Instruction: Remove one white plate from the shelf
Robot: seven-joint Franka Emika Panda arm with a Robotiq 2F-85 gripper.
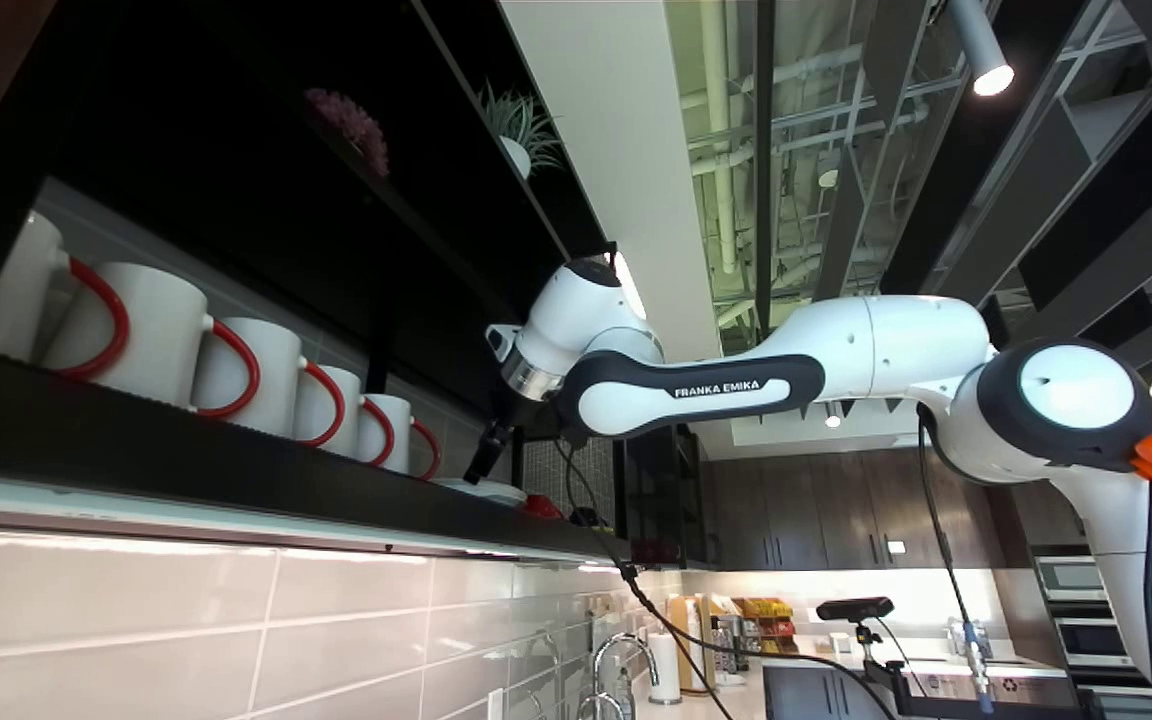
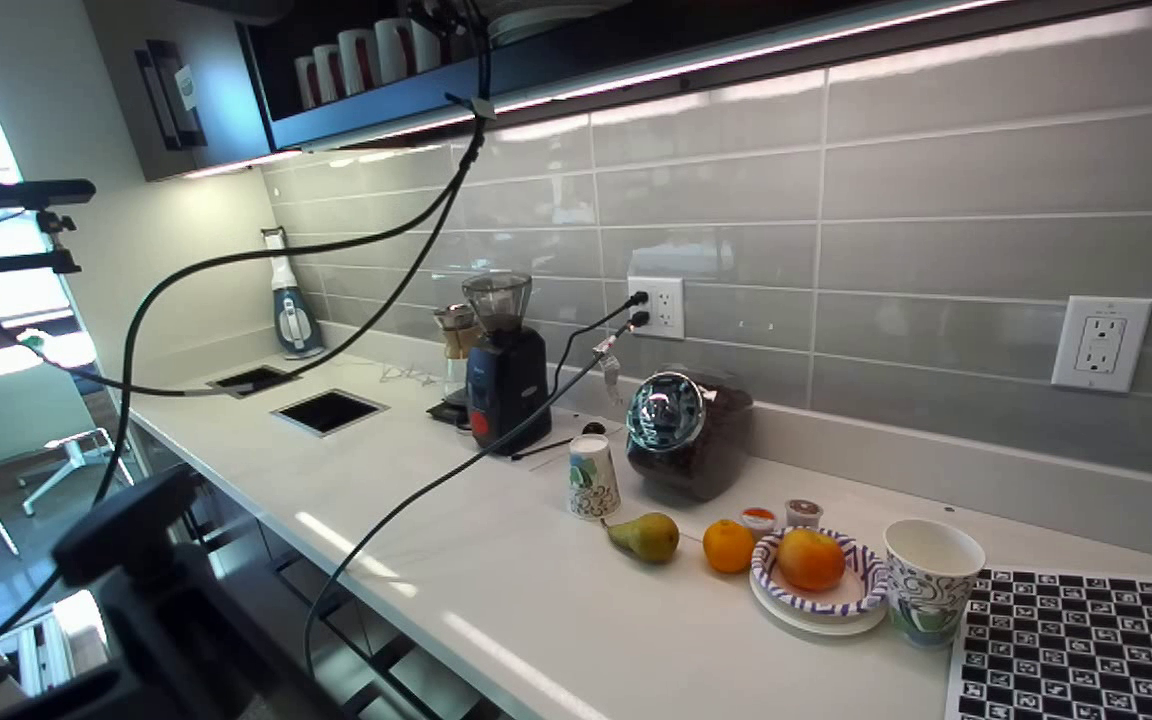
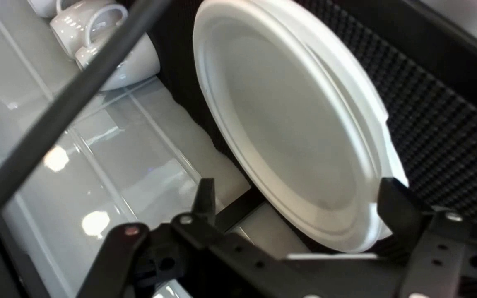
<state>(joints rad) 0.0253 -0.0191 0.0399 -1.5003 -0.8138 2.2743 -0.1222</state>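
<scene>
The thin, round, matte white plate (image 3: 284,124) lies on the long black wall shelf (image 1: 236,475), close to its front edge, high above the wall-side edge of the white countertop (image 2: 696,640), the nearest thing to a desk; the white mugs with red handles (image 1: 276,380) stretch away from it toward the countertop's far wall-side corner, and a second white plate (image 3: 350,76) shows its rim from beneath; I'd reckon the top one light, a little springy and smooth enough to slide, likely pressed fibre or plastic and so hard to break; best pinched at the rim nearest the black two-fingered gripper (image 3: 296,194), one finger over and one under, though the lower plate may come along. Being round, it has no long axis of its own; its dished face looks upward, I judge, and in both exterior views the plates show as a thin strip along the shelf's front edge; the gripper's jaws are spread wide, holding nothing I can see; one fingertip (image 3: 393,203) overlaps the rims in the wrist view, touching or not I cannot say.
</scene>
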